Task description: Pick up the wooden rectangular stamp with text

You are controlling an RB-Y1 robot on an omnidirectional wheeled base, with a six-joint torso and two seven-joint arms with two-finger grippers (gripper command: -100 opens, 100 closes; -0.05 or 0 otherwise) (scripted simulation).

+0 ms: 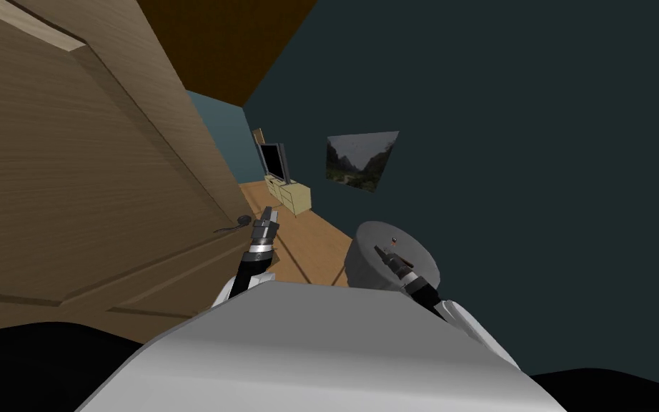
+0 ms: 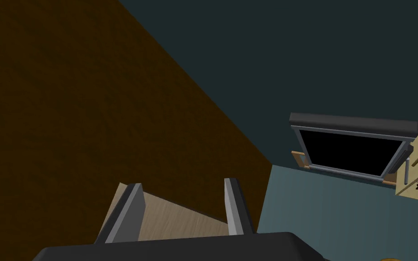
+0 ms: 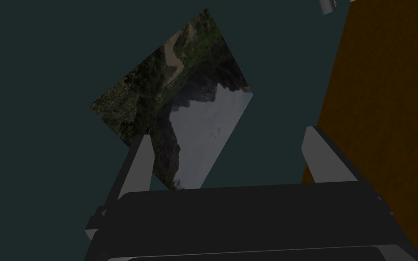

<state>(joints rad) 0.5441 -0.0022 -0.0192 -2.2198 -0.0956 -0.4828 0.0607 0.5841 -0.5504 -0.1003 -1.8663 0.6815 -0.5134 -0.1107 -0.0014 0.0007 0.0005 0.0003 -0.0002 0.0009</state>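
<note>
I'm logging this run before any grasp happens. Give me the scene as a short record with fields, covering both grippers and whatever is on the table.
left gripper: fingers open, empty, near the door handle
right gripper: fingers open, empty, over the round grey table in the head view
small object: on the tabletop, too small to identify
door: wooden, on my left
background: television on a pale cabinet; landscape picture on the dark wall

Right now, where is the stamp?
In the head view, a tiny brown speck, likely the stamp, lies on the round grey table to my right, just past the right gripper.
</note>
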